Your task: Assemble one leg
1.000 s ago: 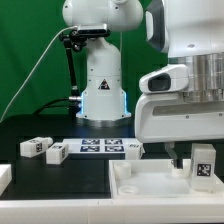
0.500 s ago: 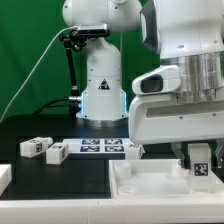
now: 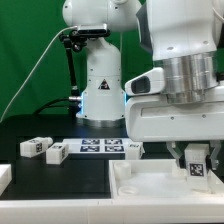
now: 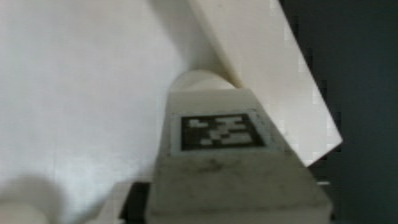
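Since the two-finger gripper (image 3: 193,158) has its jaws closed tight onto the small white stubby plastic leg (image 3: 197,170) with the black-and-white tag, I'd call this the insertion step. The leg stands upright on the exterior view's right, near side, right in a corner of the large white square tray-like piece (image 3: 140,182); can't tell if it's tight in the socket yet. Next move, my guess: twist it home without cocking it sideways. The other loose white legs (image 3: 57,152) lie further left beside the marker board (image 3: 100,147).
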Motion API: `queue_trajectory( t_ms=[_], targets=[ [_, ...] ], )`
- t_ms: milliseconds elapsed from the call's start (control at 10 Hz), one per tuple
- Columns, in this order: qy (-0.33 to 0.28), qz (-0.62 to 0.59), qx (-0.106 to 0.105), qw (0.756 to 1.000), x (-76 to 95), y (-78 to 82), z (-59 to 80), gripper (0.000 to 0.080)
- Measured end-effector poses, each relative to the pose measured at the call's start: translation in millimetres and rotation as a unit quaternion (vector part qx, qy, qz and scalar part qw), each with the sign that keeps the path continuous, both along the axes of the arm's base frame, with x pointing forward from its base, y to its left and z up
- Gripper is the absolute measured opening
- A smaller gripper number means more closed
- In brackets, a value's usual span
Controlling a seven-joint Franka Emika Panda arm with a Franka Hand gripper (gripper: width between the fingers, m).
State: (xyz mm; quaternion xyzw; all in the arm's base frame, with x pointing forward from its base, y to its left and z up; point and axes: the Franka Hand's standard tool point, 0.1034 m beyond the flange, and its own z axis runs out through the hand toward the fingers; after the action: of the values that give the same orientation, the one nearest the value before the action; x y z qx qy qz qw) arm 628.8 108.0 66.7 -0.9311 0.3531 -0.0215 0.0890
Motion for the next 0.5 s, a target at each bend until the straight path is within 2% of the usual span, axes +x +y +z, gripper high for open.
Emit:
queue_trajectory(
  t_ms=[300, 500],
  targets=[
    [0.023, -0.194, 0.005, 0.981, -3.2, 0.1, -0.8, 0.0291],
    [0.038, -0.325, 0.009, 0.945, -5.3, 0.1, -1.2, 0.0291]
  ],
)
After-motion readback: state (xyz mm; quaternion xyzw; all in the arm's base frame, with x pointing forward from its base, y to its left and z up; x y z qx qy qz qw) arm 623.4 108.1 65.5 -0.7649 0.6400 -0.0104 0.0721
